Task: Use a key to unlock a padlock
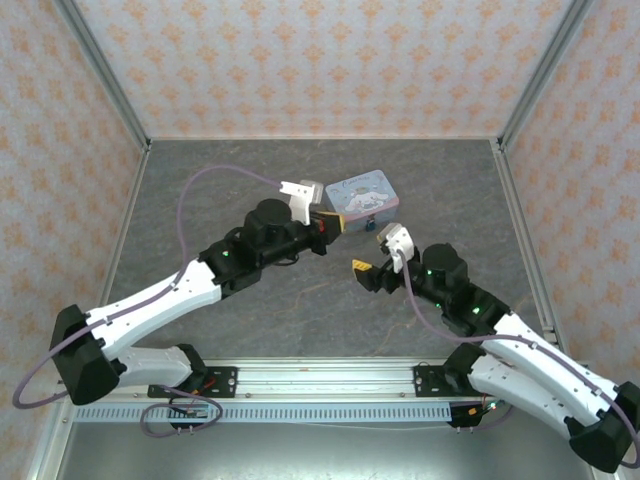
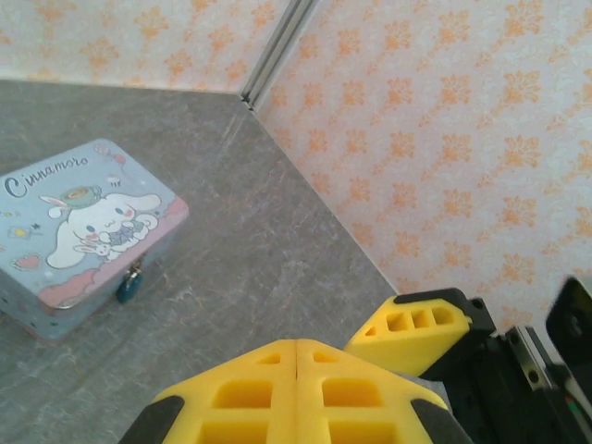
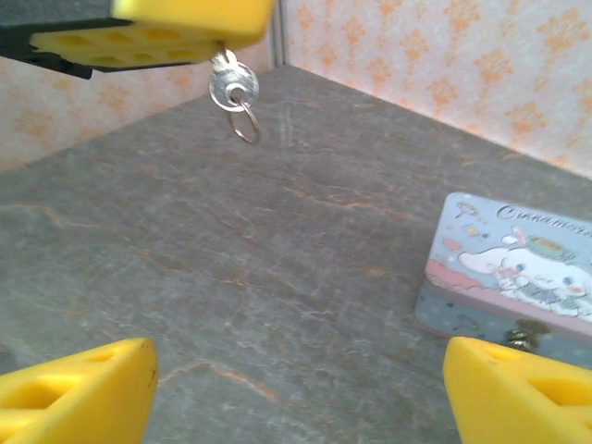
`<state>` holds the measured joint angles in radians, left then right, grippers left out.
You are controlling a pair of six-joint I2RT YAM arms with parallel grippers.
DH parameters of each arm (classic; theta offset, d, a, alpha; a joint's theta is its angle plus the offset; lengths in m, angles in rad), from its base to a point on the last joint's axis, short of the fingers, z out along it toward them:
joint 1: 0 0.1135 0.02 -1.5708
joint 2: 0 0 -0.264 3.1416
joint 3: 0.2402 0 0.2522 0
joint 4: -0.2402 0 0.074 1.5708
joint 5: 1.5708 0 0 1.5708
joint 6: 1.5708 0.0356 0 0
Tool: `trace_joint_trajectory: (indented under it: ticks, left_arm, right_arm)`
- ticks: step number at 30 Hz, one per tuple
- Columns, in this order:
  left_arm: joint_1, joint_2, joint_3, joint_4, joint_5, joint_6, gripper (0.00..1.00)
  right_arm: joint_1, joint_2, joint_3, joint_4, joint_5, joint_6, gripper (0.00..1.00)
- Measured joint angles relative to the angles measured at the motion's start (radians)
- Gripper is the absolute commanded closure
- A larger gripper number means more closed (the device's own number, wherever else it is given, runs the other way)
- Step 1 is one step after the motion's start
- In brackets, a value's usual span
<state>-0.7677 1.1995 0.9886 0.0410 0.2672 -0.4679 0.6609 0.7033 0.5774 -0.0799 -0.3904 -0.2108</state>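
The key (image 3: 228,81) is a small silvery key with a wire ring, hanging from the shut yellow fingers (image 3: 157,28) of my left gripper (image 1: 337,222). In the left wrist view those jaws (image 2: 296,365) are pressed together and hide the key. The tiny teal padlock (image 2: 128,288) hangs on the front latch of the light-blue cartoon tin (image 2: 79,222), a short way ahead and right of the left gripper. My right gripper (image 3: 296,388) is open wide over bare table, below the key; one of its fingers (image 2: 416,328) shows beside the left jaws.
The tin (image 1: 362,197) sits mid-table toward the back, and it appears at the right (image 3: 518,264) in the right wrist view. Patterned walls with metal corner posts (image 2: 277,46) close the table in on three sides. Grey stone-look tabletop (image 1: 300,310) lies between the arms.
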Motion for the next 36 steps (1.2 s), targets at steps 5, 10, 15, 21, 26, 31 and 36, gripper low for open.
trace_joint_trajectory:
  ticks: [5, 10, 15, 21, 26, 31, 36]
  left_arm:
    - [0.05, -0.02, -0.057, 0.035, 0.09, 0.048, 1.0]
    - [0.061, -0.029, -0.067, 0.048, 0.197, 0.096, 1.0]
    - [0.061, -0.034, -0.067, 0.077, 0.293, 0.124, 1.0]
    - [0.061, -0.034, -0.067, 0.104, 0.358, 0.13, 1.0]
    - [0.061, -0.034, -0.067, 0.11, 0.384, 0.13, 1.0]
    - [0.061, -0.029, -0.067, 0.125, 0.392, 0.129, 1.0]
    - [0.061, -0.021, -0.067, 0.135, 0.402, 0.129, 1.0]
  right_arm:
    - [-0.152, 0.021, -0.038, 0.103, -0.261, 0.144, 0.17]
    - [-0.212, 0.087, -0.037, 0.257, -0.481, 0.296, 0.21]
    - [-0.213, 0.18, 0.002, 0.386, -0.643, 0.42, 0.26]
    - [-0.213, 0.235, 0.014, 0.489, -0.726, 0.496, 0.3]
    - [-0.212, 0.248, 0.014, 0.519, -0.745, 0.521, 0.37]
    - [-0.203, 0.269, 0.017, 0.529, -0.755, 0.529, 0.47]
    - [-0.19, 0.29, 0.024, 0.53, -0.762, 0.531, 0.55]
